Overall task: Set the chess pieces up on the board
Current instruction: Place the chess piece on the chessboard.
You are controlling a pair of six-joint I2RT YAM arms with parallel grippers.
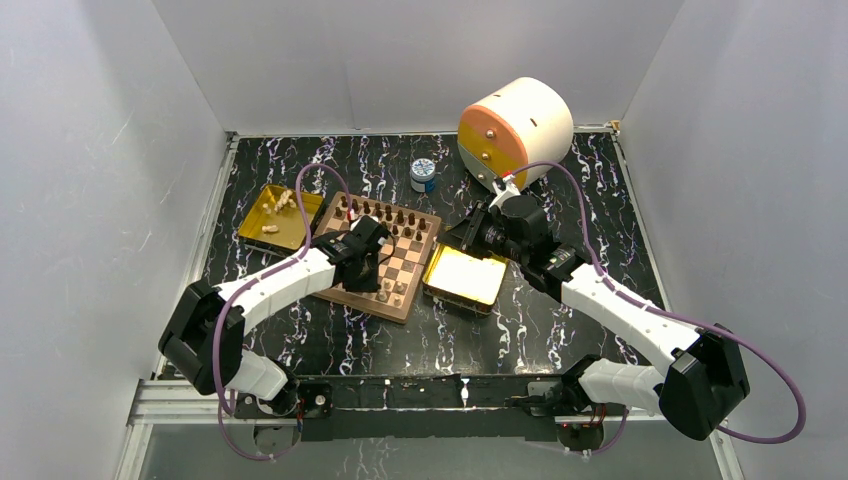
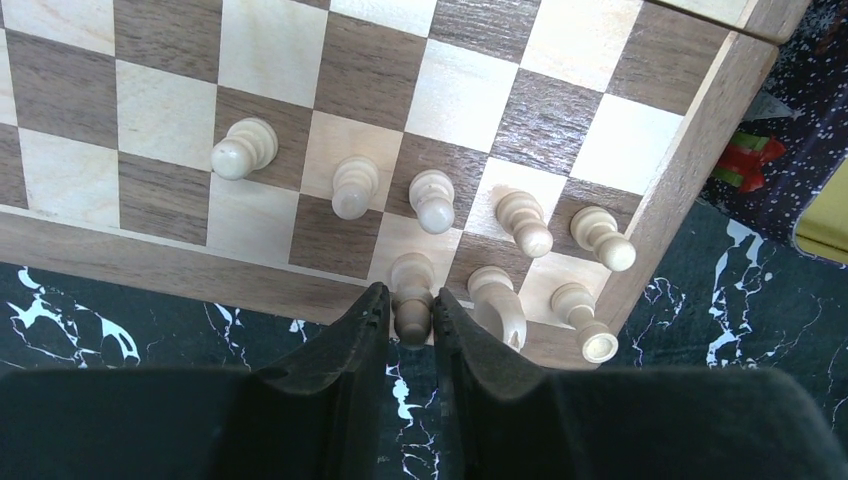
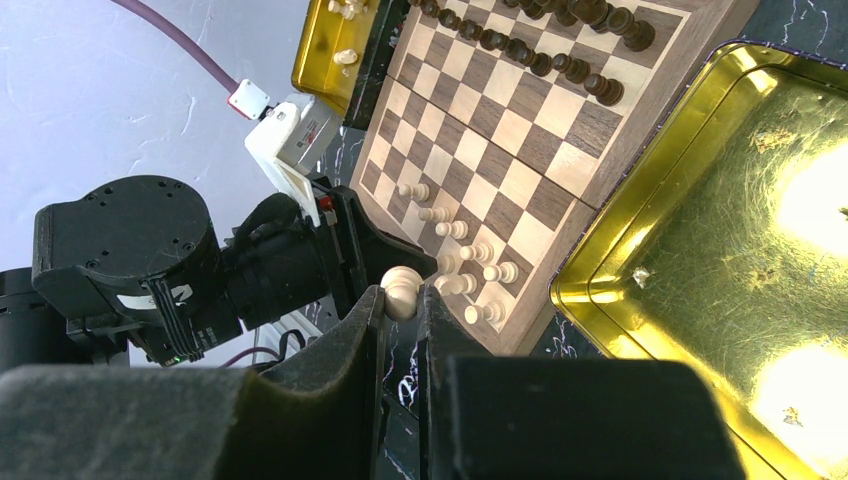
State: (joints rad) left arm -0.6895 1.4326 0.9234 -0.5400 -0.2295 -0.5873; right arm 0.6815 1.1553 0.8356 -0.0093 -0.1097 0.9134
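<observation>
fingers of the left gripper are pinching a pale piece standing at the edge of the board; the right gripper is clamping a pale chessman near the gold tray.

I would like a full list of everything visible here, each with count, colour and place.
board: one, brown checkered, centre.
left tray: one, gold, left of board.
right tray: one, gold, right of board.
dark pieces: two rows, dark brown, board's far side.
pale pieces: tan; eight at board's near right corner, a few in left tray.
jar: one, blue and white, behind board.
drum: one, white and orange, far right.
left tool: black, shut on a pale piece on the board.
right tool: black, shut on another pale piece.
</observation>
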